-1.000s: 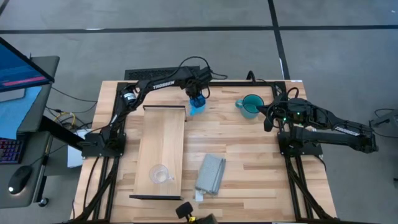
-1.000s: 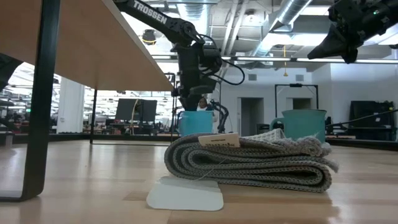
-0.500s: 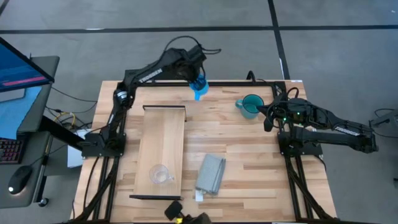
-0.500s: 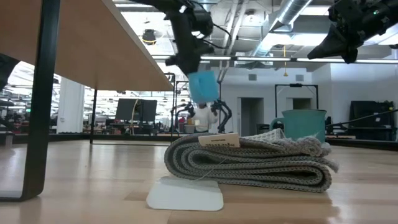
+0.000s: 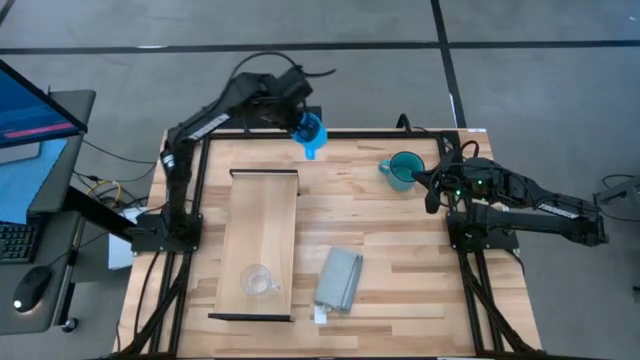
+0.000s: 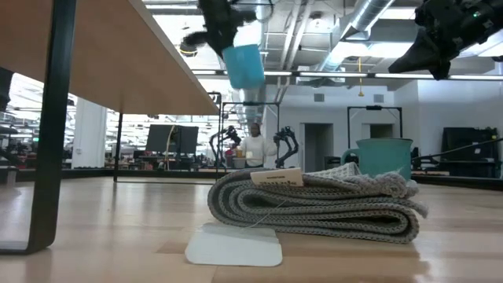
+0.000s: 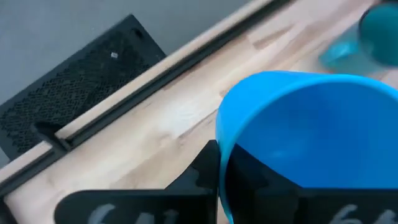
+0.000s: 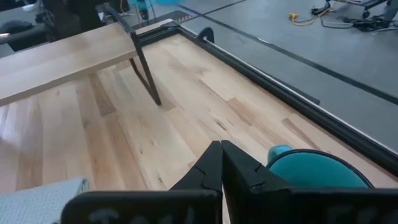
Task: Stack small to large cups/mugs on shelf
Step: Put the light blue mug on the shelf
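Note:
My left gripper (image 5: pixel 301 124) is shut on the bright blue mug (image 5: pixel 309 131), high above the table's far edge; the low view shows the mug (image 6: pixel 244 65) tilted in the air. The teal mug (image 5: pixel 404 170) stands on its base at the far right of the table. My right gripper (image 5: pixel 433 188) hovers shut just beside it, touching nothing; its wrist view has the teal rim (image 8: pixel 317 169) next to its fingertips. The clear cup (image 5: pixel 257 281) sits on the near end of the shelf (image 5: pixel 262 225). My left gripper (image 7: pixel 220 163) holds the blue mug by its rim wall (image 7: pixel 222 134), one finger outside (image 7: pixel 204 167) and the other inside the hollow. The mug is lifted clear of the table and hangs tilted below the fingers.
A folded grey cloth (image 5: pixel 338 278) lies on the table to the right of the shelf's near end, and fills the middle of the low view (image 6: pixel 314 204). The shelf stands raised on dark legs (image 8: pixel 146 68). Bare wood lies between the shelf and the teal mug.
My left gripper has lifted the blue mug off the table near the shelf's far end, carrying it high up and a little toward the table's far-left. The mug has tipped from upright to tilted. The right arm has kept still.

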